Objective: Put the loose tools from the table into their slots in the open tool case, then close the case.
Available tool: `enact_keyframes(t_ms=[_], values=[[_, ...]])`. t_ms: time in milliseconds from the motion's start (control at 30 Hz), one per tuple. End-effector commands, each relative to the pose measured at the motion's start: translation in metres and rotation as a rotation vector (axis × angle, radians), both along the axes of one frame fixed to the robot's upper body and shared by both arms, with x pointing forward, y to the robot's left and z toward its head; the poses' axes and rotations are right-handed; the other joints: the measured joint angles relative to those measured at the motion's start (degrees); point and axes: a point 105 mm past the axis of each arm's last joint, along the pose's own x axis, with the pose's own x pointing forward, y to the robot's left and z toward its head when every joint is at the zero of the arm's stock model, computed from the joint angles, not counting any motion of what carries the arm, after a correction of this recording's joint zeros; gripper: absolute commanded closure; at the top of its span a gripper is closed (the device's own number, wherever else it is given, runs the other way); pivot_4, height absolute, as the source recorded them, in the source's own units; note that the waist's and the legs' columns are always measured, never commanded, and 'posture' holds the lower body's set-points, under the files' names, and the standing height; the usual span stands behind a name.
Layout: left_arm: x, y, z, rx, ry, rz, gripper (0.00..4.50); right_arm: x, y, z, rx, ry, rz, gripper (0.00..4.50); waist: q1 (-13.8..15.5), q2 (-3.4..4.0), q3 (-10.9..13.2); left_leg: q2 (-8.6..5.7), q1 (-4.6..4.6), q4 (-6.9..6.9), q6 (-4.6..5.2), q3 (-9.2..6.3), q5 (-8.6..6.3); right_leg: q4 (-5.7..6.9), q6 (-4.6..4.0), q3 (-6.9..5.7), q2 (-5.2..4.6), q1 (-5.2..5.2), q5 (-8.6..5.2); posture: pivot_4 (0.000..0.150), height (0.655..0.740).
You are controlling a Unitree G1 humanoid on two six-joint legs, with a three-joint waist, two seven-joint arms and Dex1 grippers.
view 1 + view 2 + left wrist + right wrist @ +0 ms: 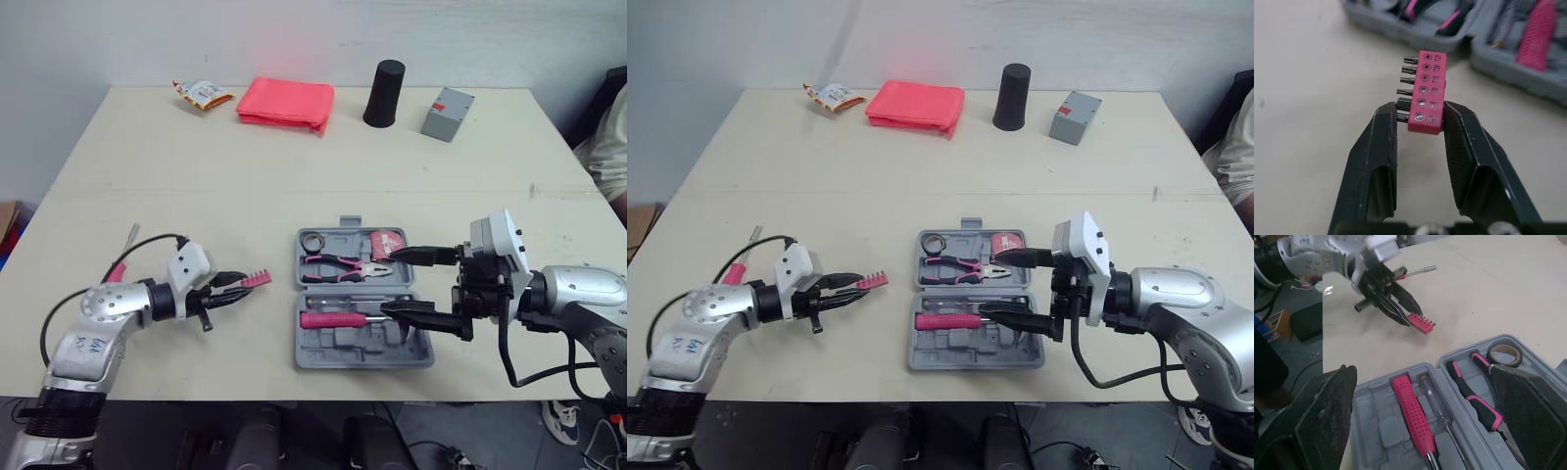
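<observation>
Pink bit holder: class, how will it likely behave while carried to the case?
Probably stiff: the bit holder juts straight out unsupported. Likely light, a small plastic strip of short bits. Gripped at one end only by the left gripper, it might pivot or slip.

Open case (362,352) at the front of the table (245,176), pliers (338,262) inside (rear half); bit holder (257,279) to its left.
</observation>
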Motion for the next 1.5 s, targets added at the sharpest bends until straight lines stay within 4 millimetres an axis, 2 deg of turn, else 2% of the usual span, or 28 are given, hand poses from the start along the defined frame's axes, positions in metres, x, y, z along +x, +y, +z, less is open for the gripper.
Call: enact_keyframes(t_ms=[33,100,233,500,633,1100,1167,1200,1300,1500], values=[[-0.029,-0.026,-0.001,0.083,0.047,-0.18,3.79,-0.013,0.001,-0.001,-0.042,-0.003,0.058,0.0,0.0,0.0,0.0,0.0,0.0,-0.02,0.0,0.0,0.0,-0.03,0.0,0.0,0.0,0.01,0.0,0.15,0.7355],[-0.041,-0.037,-0.004,0.139,0.075,-0.242,3.79,-0.019,0.0,-0.004,-0.062,0.023,0.076,0.0,0.0,0.01,0.0,-0.01,-0.01,-0.04,0.0,0.02,-0.01,-0.07,-0.01,0.0,0.01,0.01,-0.01,0.15,0.7355],[-0.051,-0.051,-0.01,0.23,0.098,-0.291,3.79,-0.028,0.0,-0.01,-0.087,0.066,0.103,0.0,0.1,-0.01,0.0,-0.01,-0.04,-0.03,0.02,0.02,-0.02,-0.11,-0.01,0.0,0.02,0.03,-0.01,0.15,0.7355],[-0.045,-0.071,-0.019,0.332,0.097,-0.236,3.79,-0.033,0.007,-0.019,-0.103,0.078,0.128,0.0,0.2,-0.07,0.1,-0.02,-0.01,0.01,0.09,-0.01,0.07,-0.03,0.01,0.0,0.06,0.06,0.01,0.15,0.7355],[-0.043,-0.081,-0.022,0.32,0.106,-0.222,3.79,-0.03,0.007,-0.018,-0.092,0.074,0.118,0.0,0.3,-0.09,0.1,-0.03,-0.03,0.01,0.06,-0.02,0.08,-0.04,0.01,-0.02,0.07,0.06,0.01,0.15,0.7355],[-0.035,-0.097,-0.034,0.348,0.09,-0.14,3.79,-0.026,0.006,-0.015,-0.067,0.077,0.085,0.0,0.7,-0.1,0.1,-0.05,0.04,0.1,0.06,-0.06,0.13,0.01,0.04,-0.04,0.09,0.16,0.02,0.15,0.7355],[-0.036,-0.097,-0.034,0.333,0.108,-0.133,2.76,-0.026,0.005,-0.015,-0.064,0.078,0.082,0.0,1.0,-0.1,0.1,-0.05,0.04,0.11,0.06,-0.06,0.13,0.01,0.06,-0.04,0.09,0.18,0.03,0.15,0.7355],[-0.037,-0.097,-0.033,0.327,0.114,-0.13,2.48,-0.026,0.005,-0.015,-0.063,0.078,0.081,0.0,1.1,-0.11,0.1,-0.06,0.04,0.12,0.07,-0.06,0.13,0.01,0.06,-0.04,0.09,0.18,0.03,0.15,0.7355],[-0.042,-0.09,-0.026,0.309,0.133,-0.143,1.21,-0.026,0.005,-0.015,-0.061,0.08,0.078,0.0,1.5,-0.1,0.1,-0.05,0.04,0.12,0.05,-0.09,0.14,0.01,0.06,-0.04,0.09,0.18,0.03,0.15,0.7355],[-0.046,-0.088,-0.005,0.147,0.092,-0.236,1.21,-0.025,0.004,-0.016,-0.063,0.078,0.077,0.0,1.5,-0.1,0.1,-0.02,0.02,0.1,-0.04,-0.1,0.18,-0.01,0.03,-0.08,0.09,0.15,0.01,0.15,0.7355]])
